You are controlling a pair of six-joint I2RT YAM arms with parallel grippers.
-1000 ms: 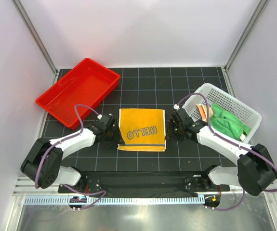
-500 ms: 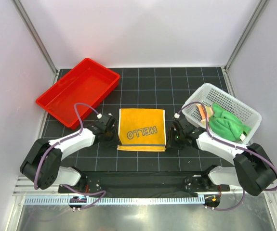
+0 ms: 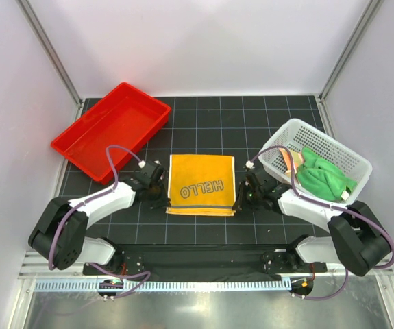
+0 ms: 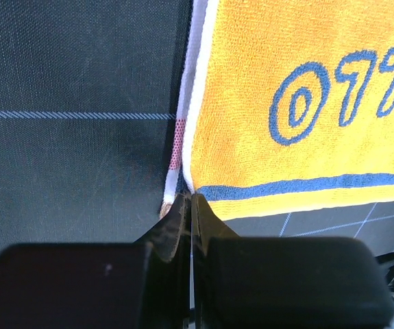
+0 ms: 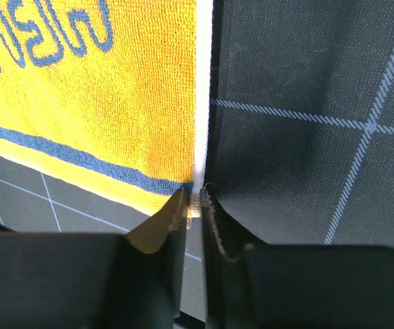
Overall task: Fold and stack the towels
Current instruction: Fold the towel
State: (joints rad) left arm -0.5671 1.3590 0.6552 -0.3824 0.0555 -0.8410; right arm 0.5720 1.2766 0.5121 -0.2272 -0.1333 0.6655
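Yellow HELLO towel (image 3: 201, 185) lies flat at mat centre. Wrist views alone show the grips: left gripper (image 4: 188, 202) and right gripper (image 5: 194, 199) each pinch a near corner.

**Robot test cell in a laboratory setting**

Enclosed on three sides by plain white panels (image 3: 210, 41) set in aluminium corner posts (image 3: 49, 51). Floored with a black gridded mat (image 3: 251, 116). Fitted at the near edge with a metal mounting rail (image 3: 197, 282) carrying two cabled arm bases. Stocked with a red plastic tray (image 3: 90, 147) and a white perforated basket (image 3: 347, 154).
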